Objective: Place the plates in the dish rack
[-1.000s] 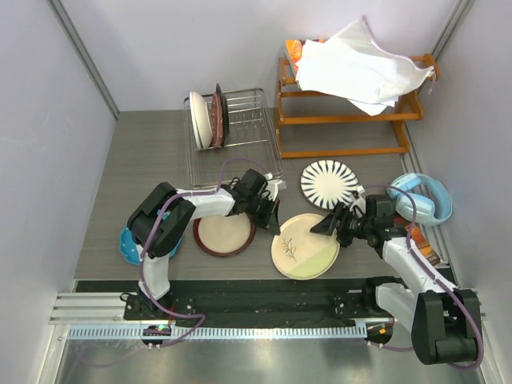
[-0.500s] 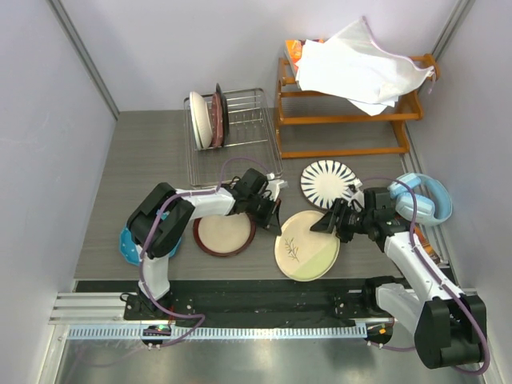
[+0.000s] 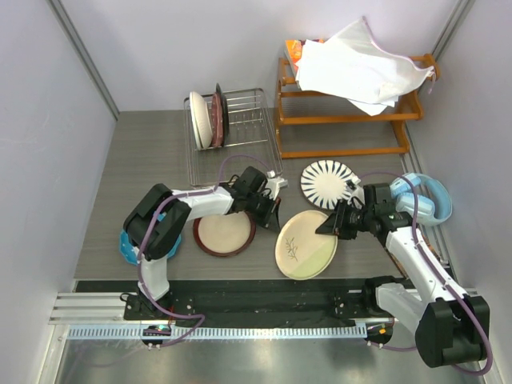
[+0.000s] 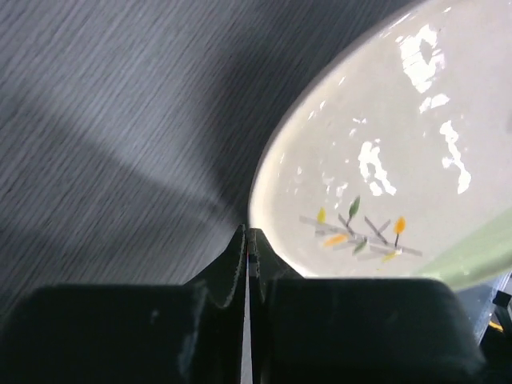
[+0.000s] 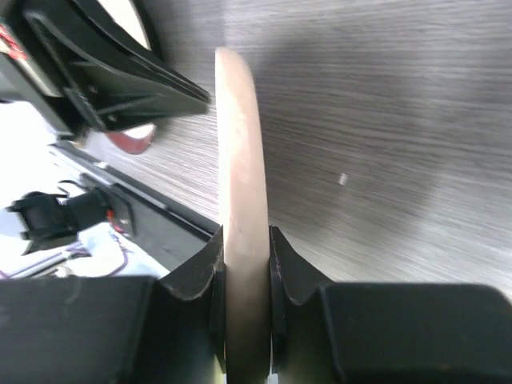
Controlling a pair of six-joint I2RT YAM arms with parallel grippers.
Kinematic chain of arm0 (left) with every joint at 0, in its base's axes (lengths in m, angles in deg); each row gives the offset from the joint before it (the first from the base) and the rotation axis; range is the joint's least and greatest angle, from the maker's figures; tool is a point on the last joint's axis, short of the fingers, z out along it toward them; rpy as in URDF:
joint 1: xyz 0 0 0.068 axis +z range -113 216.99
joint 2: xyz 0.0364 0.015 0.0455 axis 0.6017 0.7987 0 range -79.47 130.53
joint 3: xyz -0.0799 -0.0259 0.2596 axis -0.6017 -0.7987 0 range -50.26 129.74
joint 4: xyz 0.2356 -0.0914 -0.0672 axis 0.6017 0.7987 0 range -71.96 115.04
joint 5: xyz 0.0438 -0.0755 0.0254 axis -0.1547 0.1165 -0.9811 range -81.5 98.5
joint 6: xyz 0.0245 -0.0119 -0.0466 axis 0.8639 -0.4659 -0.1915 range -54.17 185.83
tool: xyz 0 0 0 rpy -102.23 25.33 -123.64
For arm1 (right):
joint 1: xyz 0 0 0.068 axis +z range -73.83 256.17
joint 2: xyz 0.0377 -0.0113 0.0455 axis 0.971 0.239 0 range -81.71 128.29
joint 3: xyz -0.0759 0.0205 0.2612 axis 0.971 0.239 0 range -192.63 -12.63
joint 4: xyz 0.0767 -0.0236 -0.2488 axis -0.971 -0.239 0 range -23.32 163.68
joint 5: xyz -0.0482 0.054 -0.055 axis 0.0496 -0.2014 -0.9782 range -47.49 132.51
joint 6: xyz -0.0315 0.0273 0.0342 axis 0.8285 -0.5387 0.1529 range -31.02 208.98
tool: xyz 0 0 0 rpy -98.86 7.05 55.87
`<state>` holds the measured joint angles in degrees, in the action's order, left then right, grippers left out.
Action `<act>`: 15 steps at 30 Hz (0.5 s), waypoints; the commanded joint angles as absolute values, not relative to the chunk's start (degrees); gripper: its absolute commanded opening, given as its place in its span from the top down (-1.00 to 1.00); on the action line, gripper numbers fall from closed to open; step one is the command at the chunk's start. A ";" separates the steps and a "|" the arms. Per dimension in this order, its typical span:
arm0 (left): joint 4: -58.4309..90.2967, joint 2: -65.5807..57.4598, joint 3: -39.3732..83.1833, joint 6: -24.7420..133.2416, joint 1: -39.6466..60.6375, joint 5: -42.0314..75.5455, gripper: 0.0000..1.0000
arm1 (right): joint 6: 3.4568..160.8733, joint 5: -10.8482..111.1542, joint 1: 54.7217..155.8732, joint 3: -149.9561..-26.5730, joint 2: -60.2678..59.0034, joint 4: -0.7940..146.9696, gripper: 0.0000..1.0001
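Four round plates (image 3: 329, 182) lie on the grey table (image 3: 152, 160), with one silver wire dish rack (image 3: 244, 140) at its far edge. The right gripper (image 3: 330, 226) is clamped on the cream-green leaf-sprig plate (image 3: 302, 246) by the front edge; the left gripper (image 3: 273, 214) is pinched shut.

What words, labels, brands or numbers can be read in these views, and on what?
None can be read.
The leaf sprig plate and the striped plate bear only patterns.
Any print on the orange item atop the wooden shelf is too small to tell.
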<state>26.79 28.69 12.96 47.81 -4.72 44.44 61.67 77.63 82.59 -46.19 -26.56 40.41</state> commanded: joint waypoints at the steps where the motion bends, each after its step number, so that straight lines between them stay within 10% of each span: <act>1: 28.57 25.48 14.69 49.57 -4.05 41.82 1.00 | 64.63 77.41 82.59 -51.38 -26.70 36.61 0.98; 6: 34.28 21.88 17.49 53.52 -3.26 37.33 0.16 | 69.28 79.25 82.41 -57.88 -26.69 30.46 0.98; 15: 41.76 -0.07 26.02 63.45 1.05 16.44 -0.76 | 76.76 80.31 83.20 -82.12 -23.80 27.62 0.98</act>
<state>40.49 11.60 20.10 57.34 -0.02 30.95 73.67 74.96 82.59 -68.11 -25.11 24.28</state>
